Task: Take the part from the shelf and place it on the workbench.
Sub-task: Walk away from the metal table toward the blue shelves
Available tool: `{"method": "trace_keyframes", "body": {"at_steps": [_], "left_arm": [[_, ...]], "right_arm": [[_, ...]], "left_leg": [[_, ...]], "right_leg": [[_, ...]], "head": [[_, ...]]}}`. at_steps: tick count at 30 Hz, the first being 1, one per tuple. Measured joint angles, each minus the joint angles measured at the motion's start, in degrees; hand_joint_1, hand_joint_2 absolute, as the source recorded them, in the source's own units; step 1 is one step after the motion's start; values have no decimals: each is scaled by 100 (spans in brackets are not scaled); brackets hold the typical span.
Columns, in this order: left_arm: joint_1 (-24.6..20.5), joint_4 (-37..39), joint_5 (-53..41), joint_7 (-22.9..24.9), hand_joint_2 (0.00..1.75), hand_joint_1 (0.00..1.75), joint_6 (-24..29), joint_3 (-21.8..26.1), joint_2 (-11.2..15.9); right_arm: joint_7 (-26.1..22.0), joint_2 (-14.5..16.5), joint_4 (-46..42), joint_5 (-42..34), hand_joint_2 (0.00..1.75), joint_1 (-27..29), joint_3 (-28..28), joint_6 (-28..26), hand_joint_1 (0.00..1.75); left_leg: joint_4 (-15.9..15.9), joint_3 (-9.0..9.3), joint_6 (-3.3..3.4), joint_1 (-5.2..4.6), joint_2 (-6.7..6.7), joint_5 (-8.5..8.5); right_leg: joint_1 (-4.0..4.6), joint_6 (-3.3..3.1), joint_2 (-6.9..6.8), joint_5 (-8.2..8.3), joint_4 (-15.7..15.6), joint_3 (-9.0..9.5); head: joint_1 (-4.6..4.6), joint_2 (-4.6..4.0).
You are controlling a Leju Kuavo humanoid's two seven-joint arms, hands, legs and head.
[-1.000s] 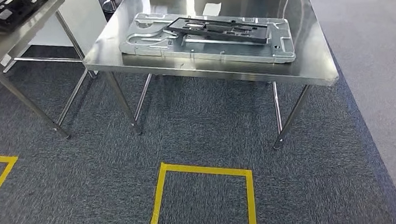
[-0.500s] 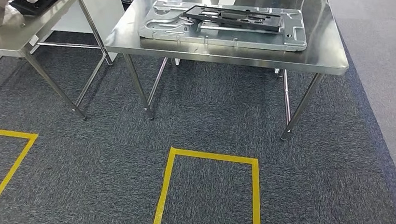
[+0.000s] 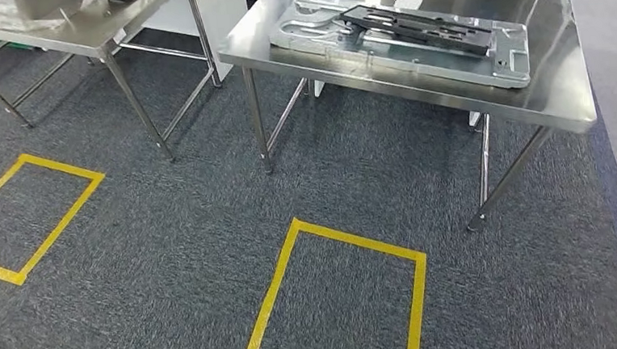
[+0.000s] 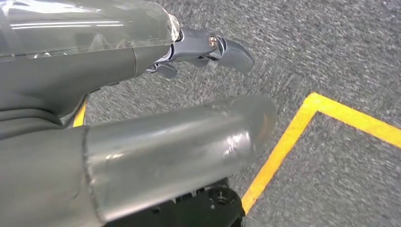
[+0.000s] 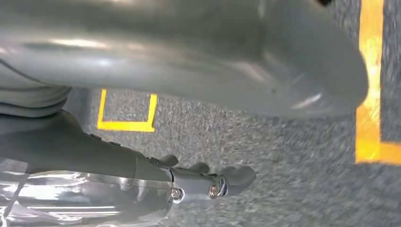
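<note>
Steel workbench (image 3: 559, 86) ahead carries the dark part (image 3: 418, 27) lengthwise.
My left hand (image 4: 142, 118) and right hand (image 5: 189, 85) hang below it, fingers apart, holding nothing.

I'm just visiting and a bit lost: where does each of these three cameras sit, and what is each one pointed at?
Head view: high on the robot, looking forward and down at a shiny steel workbench carrying a flat silver metal plate with a black frame-like part; none of its body shows.
Left wrist view: behind the left hand, facing the grey carpet.
Right wrist view: behind the right hand, facing the floor.
All three share carpet and yellow floor tape.
</note>
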Motion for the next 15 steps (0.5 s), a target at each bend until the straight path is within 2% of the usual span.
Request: {"method": "trace_keyframes", "body": {"at_steps": [1, 2, 3, 4, 5, 6, 7, 8, 9, 10, 11, 12, 14, 15], "left_arm": [[4, 0, -16, -7, 0, 0, -3, -1, 1], [4, 0, -26, -12, 0, 0, -4, -2, 2], [-2, 0, -31, -16, 0, 0, -4, -4, 2], [-12, 0, -34, -21, 0, 0, -5, -6, 2], [-21, 0, -38, -24, 0, 0, -5, -8, 3], [-25, 0, -41, -26, 0, 0, -5, -9, 4], [-23, 0, -45, -27, 0, 0, -4, -10, 6], [-18, 0, -47, -27, 0, 0, -3, -10, 8], [-13, 0, -48, -27, 0, 0, -2, -10, 9], [-13, 0, -48, -27, 0, 0, -1, -10, 9], [-16, 0, -50, -28, 0, 0, 0, -10, 7], [-25, 0, -55, -28, 0, 0, 1, -11, 6], [-35, 0, -66, -30, 0, 0, 3, -13, 5], [-30, 0, -75, -31, 0, 0, 3, -14, 7]], "right_arm": [[-5, -2, 2, 23, 0, -10, 27, 23, 0], [-7, -4, 6, 40, 0, -15, 50, 42, 0], [-6, -7, 10, 50, 0, -13, 64, 58, 0], [-3, -11, 18, 59, 0, -3, 71, 73, 0], [2, -14, 27, 67, 0, 6, 74, 87, 0], [11, -18, 37, 79, 0, 12, 80, 100, 0], [24, -21, 45, 91, 0, 17, 86, 110, 0], [36, -23, 50, 101, 0, 20, 91, 117, 0], [48, -25, 54, 109, 0, 22, 96, 121, 0], [59, -27, 57, 113, 0, 26, 98, 124, 0], [76, -32, 60, 115, 0, 32, 99, 129, 0], [93, -38, 65, 118, 0, 36, 101, 138, 0], [134, -47, 76, 125, 0, 36, 103, 167, 0], [150, -49, 80, 129, 0, 31, 104, 184, 0]], "left_leg": [[-38, -3, 46, 16, -50, 9], [-60, -11, 91, 33, -103, 40], [-83, -24, 136, 50, -157, 75], [-91, -45, 170, 54, -208, 104], [-89, -79, 192, 53, -265, 124], [-83, -109, 200, 51, -330, 141], [-76, -130, 198, 50, -397, 153], [-67, -142, 193, 50, -467, 161], [-56, -146, 185, 50, -539, 166], [-44, -146, 177, 50, -608, 168], [-26, -153, 160, 44, -673, 171], [-8, -172, 133, 40, -737, 176], [3, -223, 55, 48, -844, 201], [-8, -245, 11, 57, -899, 221]], "right_leg": [[-2, 38, 30, -22, 20, 2], [-10, 79, 138, -90, 93, -28], [-24, 118, 290, -225, 274, -113], [-51, 150, 468, -411, 569, -257], [-68, 171, 580, -612, 948, -449], [-82, 186, 625, -757, 1314, -636], [-91, 196, 639, -795, 1547, -760], [-99, 200, 645, -713, 1582, -791], [-108, 195, 664, -520, 1387, -713], [-115, 178, 721, -275, 1026, -556], [-117, 150, 838, -84, 645, -394], [-117, 124, 944, 42, 331, -270], [-101, 76, 1054, 82, 85, -194], [-96, 54, 1008, 93, 61, -193]], "head": [[5, -1], [23, 0], [38, 0], [53, -1], [66, 0], [69, 0], [69, 0], [69, 0], [69, 0], [69, 0], [69, 0], [68, 0], [67, 0], [68, 0]]}}
